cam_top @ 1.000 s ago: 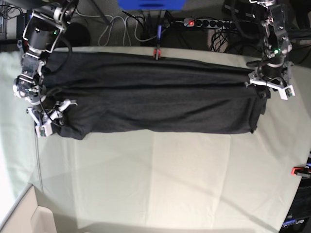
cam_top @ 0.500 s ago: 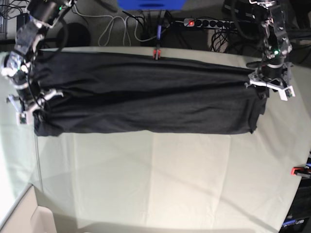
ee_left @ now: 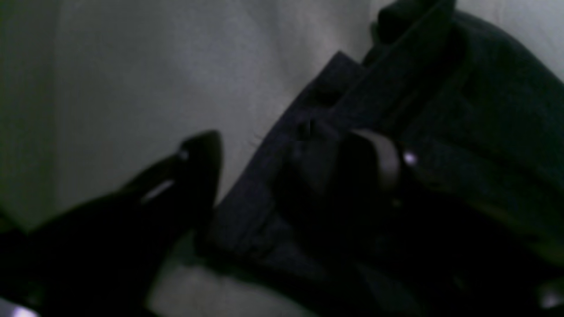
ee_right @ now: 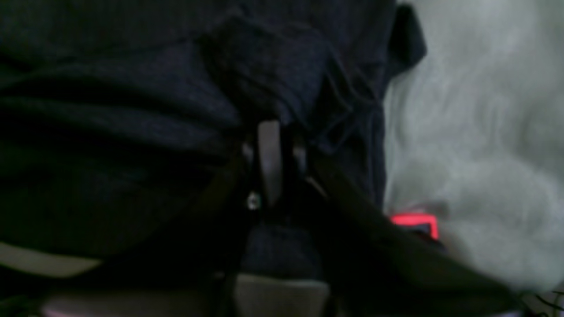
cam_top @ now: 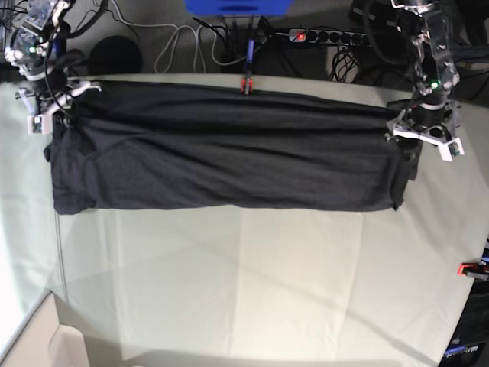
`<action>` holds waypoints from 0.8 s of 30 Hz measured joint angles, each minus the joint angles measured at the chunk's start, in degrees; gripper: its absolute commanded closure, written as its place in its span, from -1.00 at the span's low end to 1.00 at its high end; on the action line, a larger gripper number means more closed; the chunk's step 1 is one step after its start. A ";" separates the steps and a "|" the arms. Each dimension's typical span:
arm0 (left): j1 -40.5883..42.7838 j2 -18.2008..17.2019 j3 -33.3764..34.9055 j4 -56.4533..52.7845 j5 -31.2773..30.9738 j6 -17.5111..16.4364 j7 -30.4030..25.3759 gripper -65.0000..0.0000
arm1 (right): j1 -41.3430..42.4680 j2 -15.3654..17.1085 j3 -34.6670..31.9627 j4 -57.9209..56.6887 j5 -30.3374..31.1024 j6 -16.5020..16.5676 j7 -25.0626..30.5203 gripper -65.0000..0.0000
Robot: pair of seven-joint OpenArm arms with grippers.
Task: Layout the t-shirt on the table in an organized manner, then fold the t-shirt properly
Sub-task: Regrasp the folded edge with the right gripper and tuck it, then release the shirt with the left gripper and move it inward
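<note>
The charcoal-black t-shirt (cam_top: 229,157) lies as a long horizontal band across the far half of the worktop (cam_top: 267,283), its upper edge close to the far rim, where a small red clamp (cam_top: 247,82) sits. Long creases run the length of the fabric; no print is visible on the exposed side. The right gripper (cam_top: 47,107) stands at the shirt's far corner on the base view's left; in its wrist view the fingers (ee_right: 269,158) are pressed together with dark fabric bunched between and around them, so they are clamped on the t-shirt (ee_right: 176,97), and a red clamp (ee_right: 414,222) shows beside the pale cloth. The left gripper (cam_top: 425,138) is at the opposite end of the shirt, on the base view's right. Its wrist view shows the fingers (ee_left: 198,163) spread apart, one over the bare cloth, the other over a stepped, folded edge of the t-shirt (ee_left: 440,132); gripping nothing. A second red clamp (cam_top: 467,268) is fixed at the worktop's right edge.
</note>
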 measured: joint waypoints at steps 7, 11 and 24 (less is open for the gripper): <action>1.09 -0.50 0.11 5.62 -7.74 -0.02 -0.22 -0.88 | -1.46 -0.20 -0.57 0.00 0.39 0.04 0.04 0.12; 0.09 -0.61 0.11 4.85 -7.76 0.07 0.31 -0.88 | -0.90 -0.42 -0.35 0.00 0.28 0.00 0.20 0.13; -4.48 -1.90 4.96 -7.23 -7.45 0.50 -2.36 -0.87 | -0.94 -1.38 -0.24 0.00 0.17 -0.11 0.15 0.13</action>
